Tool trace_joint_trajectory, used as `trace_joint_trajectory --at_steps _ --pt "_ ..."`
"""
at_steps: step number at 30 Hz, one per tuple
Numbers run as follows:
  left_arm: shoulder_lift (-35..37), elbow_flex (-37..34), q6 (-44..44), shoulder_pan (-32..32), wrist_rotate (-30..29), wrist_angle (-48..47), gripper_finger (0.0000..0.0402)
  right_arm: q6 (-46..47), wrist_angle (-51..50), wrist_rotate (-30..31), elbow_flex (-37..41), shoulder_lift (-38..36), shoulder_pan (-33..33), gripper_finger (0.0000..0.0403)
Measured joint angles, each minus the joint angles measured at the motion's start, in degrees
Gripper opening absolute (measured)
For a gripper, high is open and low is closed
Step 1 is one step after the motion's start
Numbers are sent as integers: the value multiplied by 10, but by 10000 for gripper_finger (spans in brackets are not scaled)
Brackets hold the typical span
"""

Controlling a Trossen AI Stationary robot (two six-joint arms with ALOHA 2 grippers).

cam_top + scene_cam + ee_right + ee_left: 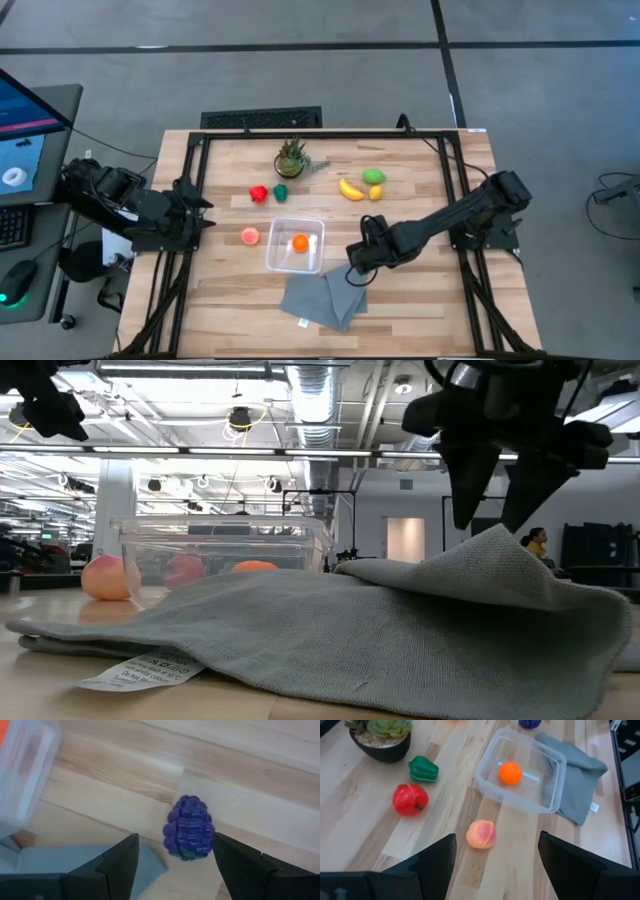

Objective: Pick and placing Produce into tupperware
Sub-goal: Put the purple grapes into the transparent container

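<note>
At the far left, the left pincer (205, 212) hung over the left edge of the tabletop (420, 300), its fingers (432, 865) spread apart with nothing between them. Just right of it, toward the back, lay a red fruit (258, 194) with a dark green pepper (281, 191) beside it, and behind those stood a potted plant (291, 157). A peach (250, 236) rested nearer the front, just left of the clear container (275, 252) and apart from it. Inside the container sat one orange fruit (300, 242), near the middle of its floor. A grey cloth (318, 299) lay folded in front of the container, touching its front right corner, with a white tag at its near edge.

Further right, the right pincer (358, 270) hovered over the tabletop just beside the container's right side and the cloth's upper right corner. Its fingers (120, 865) stood open on either side of a purple berry cluster (189, 827), which lay on the wood; whether the fingers touched it could not be told. In the low view the fingers hung just above the raised fold of the cloth.

Toward the back right lay a yellow banana (349, 189), a small yellow piece (376, 192) just right of it, and a lime-green fruit (373, 176) behind, all well apart from the container.
</note>
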State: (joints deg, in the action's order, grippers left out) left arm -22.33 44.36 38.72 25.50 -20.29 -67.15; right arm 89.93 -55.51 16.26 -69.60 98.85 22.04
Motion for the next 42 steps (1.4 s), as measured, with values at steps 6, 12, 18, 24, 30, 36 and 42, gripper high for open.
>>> trace_joint_trajectory --at_steps 6,12,18,24,30,36,42 --pt "0 0 0 0 13 -3 270 -5 -8 -4 -16 26 0 276" --pt "0 0 0 0 21 -9 270 -50 -9 -4 -17 29 0 276" --pt "0 0 0 0 21 -9 270 -107 -8 -27 -22 16 -7 276" --pt "0 0 0 0 20 -9 270 -111 -21 -31 -38 -25 -21 276" --pt "0 0 2 0 20 -9 270 -140 -23 -31 -42 -62 -26 276" --pt "0 0 3 0 18 -9 270 -196 -26 -82 -42 -87 -51 276" --pt "0 0 5 0 15 -9 270 -245 -14 -130 -42 -93 -78 276"
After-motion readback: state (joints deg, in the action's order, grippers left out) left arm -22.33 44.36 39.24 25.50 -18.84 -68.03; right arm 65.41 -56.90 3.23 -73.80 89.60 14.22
